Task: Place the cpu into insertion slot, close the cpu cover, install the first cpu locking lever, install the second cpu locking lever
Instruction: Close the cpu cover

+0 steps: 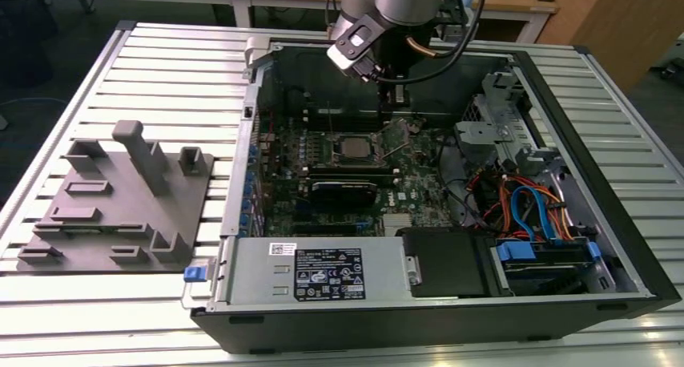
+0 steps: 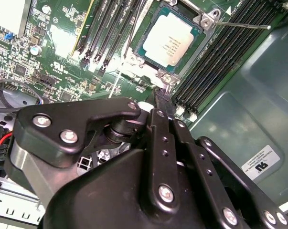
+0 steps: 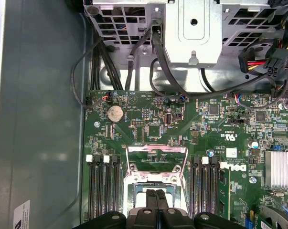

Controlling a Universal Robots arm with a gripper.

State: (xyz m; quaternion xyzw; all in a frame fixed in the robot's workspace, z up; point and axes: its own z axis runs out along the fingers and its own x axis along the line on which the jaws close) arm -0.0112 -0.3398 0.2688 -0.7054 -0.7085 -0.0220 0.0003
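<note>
Two black fingers (image 3: pixel 152 202) of the gripper (image 3: pixel 156 192) are pressing flat against each other with nothing between them, so the claw is closed and empty; in the second wrist view the gripper (image 2: pixel 162 95) is pointing its joined tips at the near edge of the insertion slot (image 2: pixel 208 21), just short of it. The cpu (image 2: pixel 171 38) is lying in that slot, dull metal top up, with a silvery rim around it; a thin locking lever (image 2: pixel 239 24) is sticking out from the slot's corner over the memory slots (image 2: pixel 215 62). The first wrist view is offering what that one is not: the shiny windowed cpu cover (image 3: pixel 155 149) just beyond the fingertips, though whether it is raised or flat cannot be told; past it the green motherboard (image 3: pixel 148 126) is carrying a coin battery (image 3: pixel 115 113), and cables are running up to a metal drive cage (image 3: pixel 191 28). From the exterior view, the arm is reaching down into the open computer case (image 1: pixel 598 143); the gripper (image 1: pixel 395 98) is hanging just behind the cpu (image 1: pixel 353 147); a grey fixture (image 1: pixel 118 199) is resting on the slatted table (image 1: pixel 171 54), well apart, at the exterior view's left.
</note>
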